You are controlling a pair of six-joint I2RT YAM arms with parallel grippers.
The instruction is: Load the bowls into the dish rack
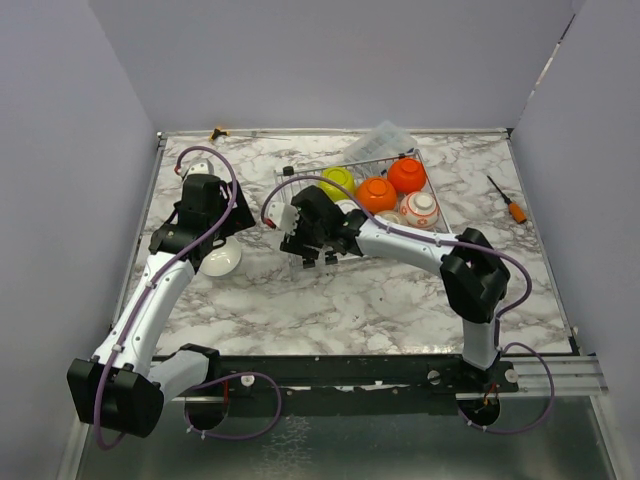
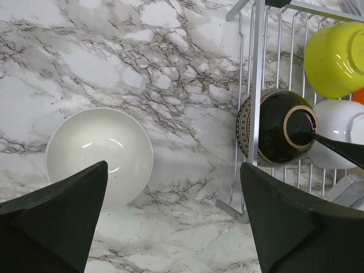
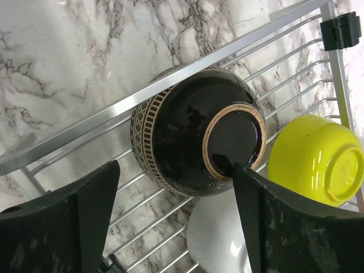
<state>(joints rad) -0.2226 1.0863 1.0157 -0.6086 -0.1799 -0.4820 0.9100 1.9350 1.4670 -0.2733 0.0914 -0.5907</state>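
The silver wire dish rack [image 1: 436, 200] holds a lime-yellow bowl [image 1: 338, 182], two orange bowls [image 1: 376, 194] [image 1: 406, 174] and a white bowl with a red pattern [image 1: 419, 209]. My right gripper [image 1: 303, 247] hovers open over the rack's near-left corner. In the right wrist view it [image 3: 175, 170] spans a dark brown bowl [image 3: 187, 136] lying bottom-up against the rack rail [image 3: 85, 133], with one fingertip at the bowl's foot ring. A white bowl [image 3: 219, 239] lies below it. My left gripper [image 2: 173, 170] is open above the table, beside an upright white bowl [image 2: 99, 153].
A clear plastic bag [image 1: 385, 138] lies at the rack's far edge. An orange-handled screwdriver [image 1: 508, 200] lies on the table right of the rack. A small yellow item [image 1: 217, 133] sits at the back left edge. Grey walls enclose the marble table.
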